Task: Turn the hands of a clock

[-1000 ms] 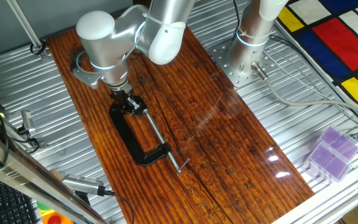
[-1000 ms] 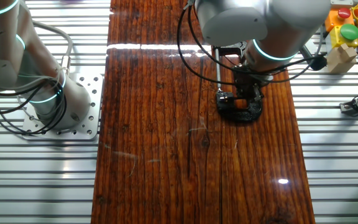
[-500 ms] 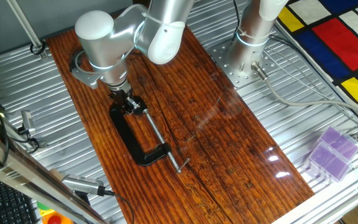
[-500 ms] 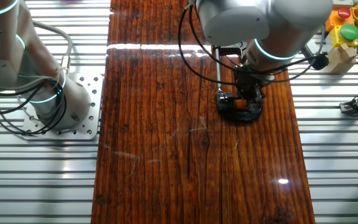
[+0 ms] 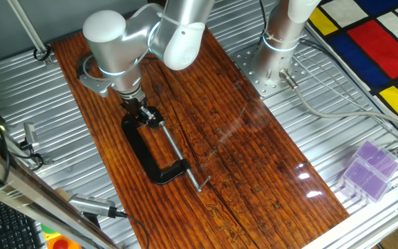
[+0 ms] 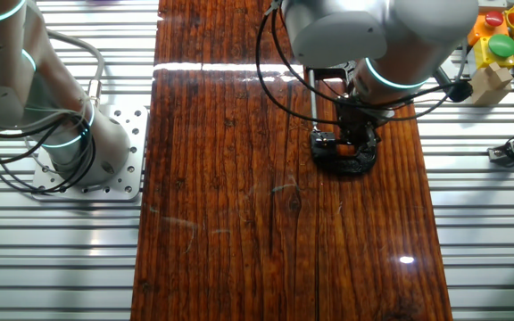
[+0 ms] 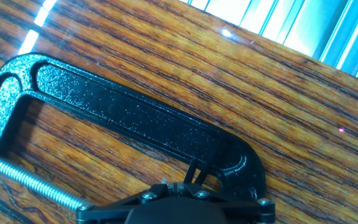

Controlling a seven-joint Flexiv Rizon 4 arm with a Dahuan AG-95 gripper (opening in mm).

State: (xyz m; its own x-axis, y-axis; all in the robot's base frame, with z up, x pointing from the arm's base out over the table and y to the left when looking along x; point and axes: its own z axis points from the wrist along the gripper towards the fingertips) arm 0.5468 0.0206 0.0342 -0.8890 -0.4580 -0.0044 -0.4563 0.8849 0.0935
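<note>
The black C-clamp [image 5: 150,149] lies flat on the wooden desk [image 5: 254,159], its screw [image 5: 178,151] running alongside the frame toward the handle end. It holds no workpiece.

No clock shows; the small orange patch in the clamp jaw, in the other fixed view, is the wooden desk. In the hand view no clock can be identified either; only thin dark elements appear at the lower edge, just above the hand housing.

The gripper [image 5: 139,111] is positioned vertically over the jaw end of the clamp, directly at its frame. This pose suits a rotation about the vertical axis, which is the probable means of turning the hands.

The fingers are commanded closed, but whether they grip anything cannot be determined: the arm's wrist hides them in both fixed views, and the hand view shows no fingertips. Contact with the clamp likewise cannot be confirmed.
</note>
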